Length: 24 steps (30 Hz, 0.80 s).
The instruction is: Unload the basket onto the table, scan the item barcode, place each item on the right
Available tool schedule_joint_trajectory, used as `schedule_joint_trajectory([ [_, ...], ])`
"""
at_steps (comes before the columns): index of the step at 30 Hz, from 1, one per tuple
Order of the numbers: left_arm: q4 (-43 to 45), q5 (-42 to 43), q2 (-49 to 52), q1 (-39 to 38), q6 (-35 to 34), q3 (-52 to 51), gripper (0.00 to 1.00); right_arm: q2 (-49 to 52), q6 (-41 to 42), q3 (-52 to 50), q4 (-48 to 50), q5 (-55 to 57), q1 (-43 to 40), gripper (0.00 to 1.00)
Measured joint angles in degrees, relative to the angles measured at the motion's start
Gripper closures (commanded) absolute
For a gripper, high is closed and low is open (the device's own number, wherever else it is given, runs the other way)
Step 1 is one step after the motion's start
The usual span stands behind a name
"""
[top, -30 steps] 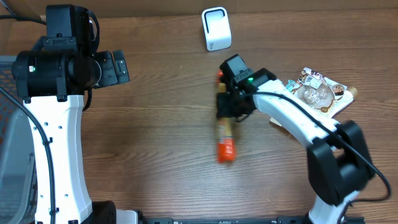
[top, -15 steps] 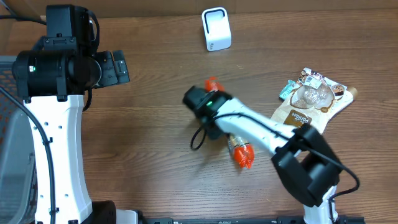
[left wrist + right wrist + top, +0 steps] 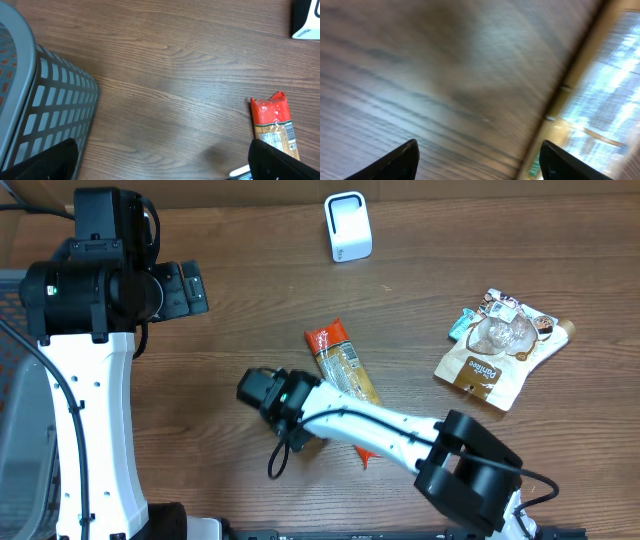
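The snack packet [image 3: 340, 360] lies flat mid-table, my right arm crossing its lower end. The right gripper [image 3: 256, 388] gapes empty beside it, and the left gripper [image 3: 190, 288] is wide open too. The packet looks light, crinkly and slippery (foil, I'd guess), so I'd pinch across its narrow middle.

Orange-ended snack packet [image 3: 340, 362] lying flat, lower end hidden; white scanner [image 3: 348, 226], seemingly upright, beyond.

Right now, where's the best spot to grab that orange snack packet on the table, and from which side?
Probably best to take the orange snack packet by its exposed upper half, pinching across its narrow width from straight above. It lies flat and long on the table, and the right arm covers its lower end.
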Motion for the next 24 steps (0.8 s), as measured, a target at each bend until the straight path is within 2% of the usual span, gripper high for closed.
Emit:
schedule_joint_trajectory([
  [5,0.0,0.0,0.0,0.0,0.0,0.0,0.00,-0.2,-0.1,2.3,-1.6,-1.2,-7.7,0.21],
  [13,0.0,0.0,0.0,0.0,0.0,0.0,0.00,-0.6,-7.1,2.5,-2.3,-14.7,-23.9,0.21],
  [16,0.0,0.0,0.0,0.0,0.0,0.0,0.00,-0.6,-10.4,2.5,-2.7,-20.9,-29.5,0.22],
  [19,0.0,0.0,0.0,0.0,0.0,0.0,0.00,-0.7,-13.7,1.7,-2.8,-28.2,-35.1,0.32],
  [24,0.0,0.0,0.0,0.0,0.0,0.0,0.00,-1.0,-16.0,-2.9,-1.0,-33.8,-37.7,0.34],
])
